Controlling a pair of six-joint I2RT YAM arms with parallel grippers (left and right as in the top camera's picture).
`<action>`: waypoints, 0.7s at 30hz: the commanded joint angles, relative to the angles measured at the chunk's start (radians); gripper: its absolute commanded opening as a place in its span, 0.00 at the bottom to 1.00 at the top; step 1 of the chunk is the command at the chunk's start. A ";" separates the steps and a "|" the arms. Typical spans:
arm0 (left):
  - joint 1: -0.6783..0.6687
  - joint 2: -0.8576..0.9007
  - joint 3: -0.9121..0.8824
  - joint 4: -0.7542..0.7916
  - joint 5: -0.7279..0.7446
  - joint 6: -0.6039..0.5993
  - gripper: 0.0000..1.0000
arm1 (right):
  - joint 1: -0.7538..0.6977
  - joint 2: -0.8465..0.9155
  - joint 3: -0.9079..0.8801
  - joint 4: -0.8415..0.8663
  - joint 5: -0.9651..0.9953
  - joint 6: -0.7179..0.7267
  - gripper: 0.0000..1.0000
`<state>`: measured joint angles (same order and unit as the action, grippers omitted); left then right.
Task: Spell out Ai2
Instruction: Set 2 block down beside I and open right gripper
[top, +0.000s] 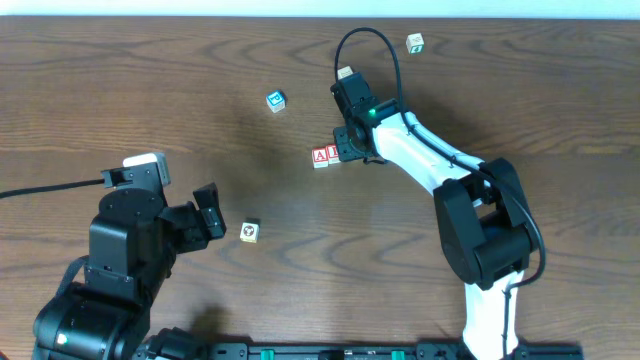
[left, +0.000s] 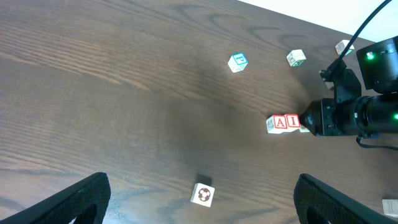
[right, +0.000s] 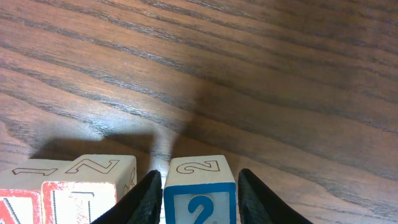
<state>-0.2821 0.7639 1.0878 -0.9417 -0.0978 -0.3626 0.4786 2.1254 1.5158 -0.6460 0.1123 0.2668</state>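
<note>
Right claw (right: 200, 179) is bracketing the pale wooden cube with a blue "2" (right: 200, 202), jaws hugging its sides; whether they are gripping cannot be told. It is sitting just right of the pale wooden cube with a red "I" (right: 87, 186) and the pale wooden cube with a red "A" (right: 18, 194), low in the frame; the row is reading complete, so only the release appears outstanding.

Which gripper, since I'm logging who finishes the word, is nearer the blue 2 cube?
Right. The right gripper straddles the 2 cube; the left gripper hangs far away, off to the left.
</note>
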 joint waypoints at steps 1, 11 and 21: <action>0.003 0.000 0.008 0.001 -0.018 -0.005 0.95 | -0.020 0.003 0.019 0.000 0.003 0.002 0.40; 0.003 0.002 0.008 0.000 -0.018 -0.005 0.96 | -0.027 0.003 0.019 0.019 0.003 0.003 0.40; 0.003 0.064 0.008 0.000 -0.013 -0.013 0.96 | -0.047 0.003 0.020 0.023 -0.042 0.009 0.40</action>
<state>-0.2821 0.8127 1.0878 -0.9413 -0.0975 -0.3634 0.4423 2.1254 1.5158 -0.6285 0.0998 0.2676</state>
